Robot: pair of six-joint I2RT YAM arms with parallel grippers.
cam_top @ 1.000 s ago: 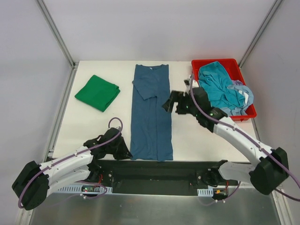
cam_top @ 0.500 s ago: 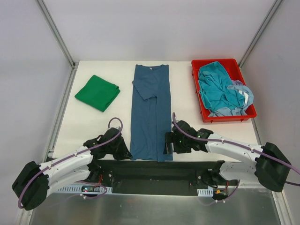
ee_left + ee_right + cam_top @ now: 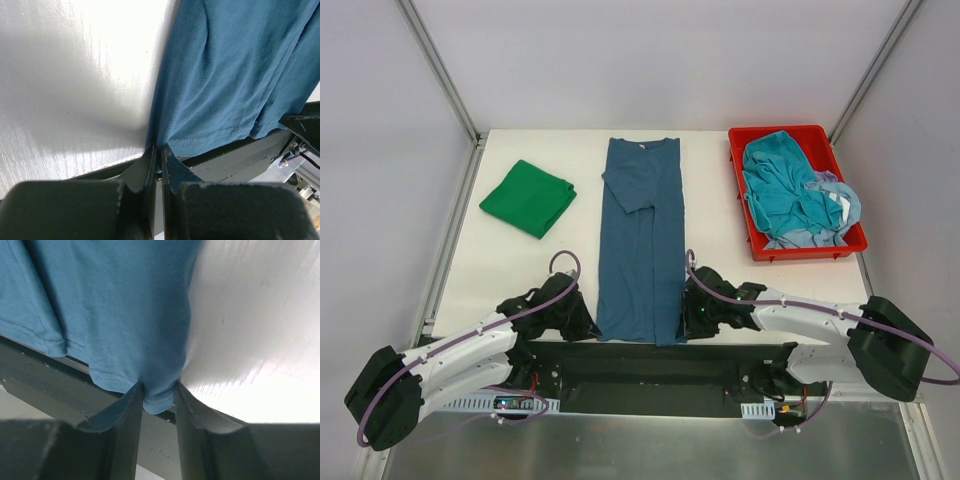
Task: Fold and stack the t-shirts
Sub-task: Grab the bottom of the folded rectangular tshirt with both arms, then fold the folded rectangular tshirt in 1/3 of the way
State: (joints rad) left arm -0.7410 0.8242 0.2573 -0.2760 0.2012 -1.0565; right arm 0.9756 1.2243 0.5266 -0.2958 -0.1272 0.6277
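Note:
A long dark blue t-shirt (image 3: 642,240), folded into a narrow strip, lies down the middle of the white table (image 3: 740,270). My left gripper (image 3: 588,325) is shut on its near left hem corner; the left wrist view shows the hem (image 3: 200,142) pinched at the left gripper (image 3: 160,155). My right gripper (image 3: 688,322) is at the near right hem corner. In the right wrist view the cloth (image 3: 115,305) bunches inside the right gripper (image 3: 159,392) and touches both narrowly parted fingers. A folded green t-shirt (image 3: 528,197) lies at the back left.
A red bin (image 3: 810,252) at the back right holds a crumpled teal t-shirt (image 3: 782,185) and a pale blue one (image 3: 840,205). The dark rail (image 3: 650,355) of the table's near edge runs just in front of both grippers.
My right arm swung from beside the red bin down to the shirt's near right corner, and its jaws closed in on the hem. The left arm stayed put.

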